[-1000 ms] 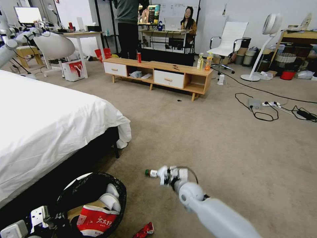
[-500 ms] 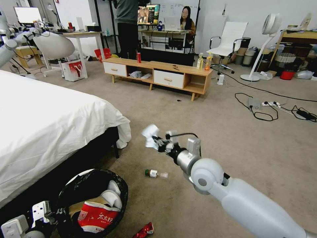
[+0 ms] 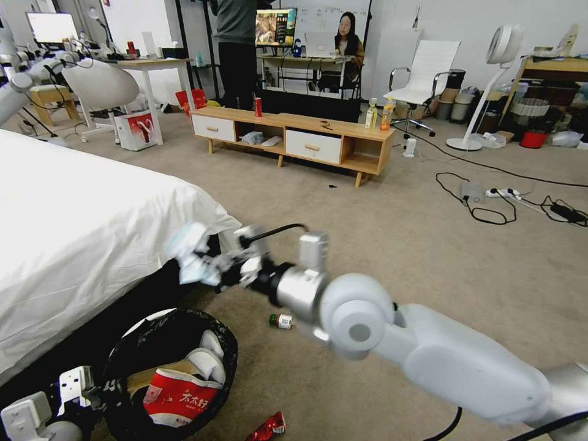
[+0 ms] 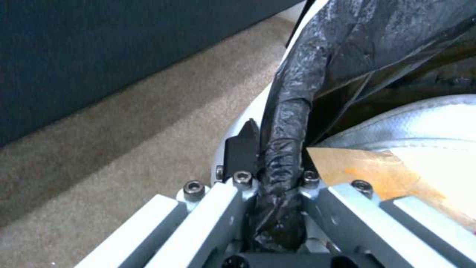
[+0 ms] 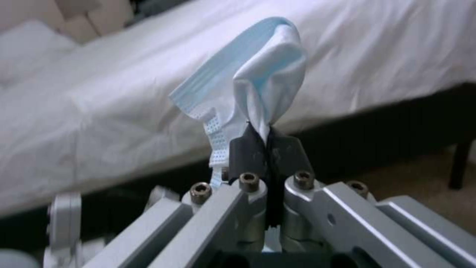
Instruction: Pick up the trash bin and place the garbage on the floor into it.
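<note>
Fingers of right gripper clamped on blue-white face mask — left gripper pinching trash bin rim.

Beige carpet floor, small bottle, crushed red piece lying on it

White, black and red over beige carpet

The trash bin was white under a glossy black liner, lower left; inside lay a red-and-white snack packet. The pinched face mask was pale blue and white; the floor beige-grey.
</note>
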Controlling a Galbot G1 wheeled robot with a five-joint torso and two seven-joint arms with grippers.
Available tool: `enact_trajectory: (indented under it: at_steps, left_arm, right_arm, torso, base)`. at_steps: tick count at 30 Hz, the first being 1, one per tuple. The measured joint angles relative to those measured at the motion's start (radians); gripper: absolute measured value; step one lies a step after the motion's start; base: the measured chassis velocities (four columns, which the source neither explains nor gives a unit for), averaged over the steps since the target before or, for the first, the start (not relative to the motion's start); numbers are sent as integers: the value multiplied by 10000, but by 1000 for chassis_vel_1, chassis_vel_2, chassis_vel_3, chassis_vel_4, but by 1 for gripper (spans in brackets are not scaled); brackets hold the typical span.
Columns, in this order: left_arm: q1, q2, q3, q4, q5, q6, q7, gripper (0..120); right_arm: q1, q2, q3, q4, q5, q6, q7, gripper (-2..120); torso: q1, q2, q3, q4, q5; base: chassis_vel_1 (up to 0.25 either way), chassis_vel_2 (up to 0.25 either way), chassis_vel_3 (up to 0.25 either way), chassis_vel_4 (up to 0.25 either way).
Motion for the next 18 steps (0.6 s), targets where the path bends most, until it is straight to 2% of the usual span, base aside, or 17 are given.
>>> enact_trajectory:
  at_steps: [11,18]
  left_arm:
    - [-82,53,-60,-50,-95,0,-12,1]
    - [-77,75,-119,-102,-142,0,-12,1]
  right_arm:
    - [110,413,-1304,-76,527,-1022,1087,0]
    - [-10,626,-1599,-407,530,-1336,1420,0]
  torso:
    - [0,0,0,-2,2]
    - [0,0,0,-1,3]
  base:
    - [0,0,0,0]
    - [0,0,0,0]
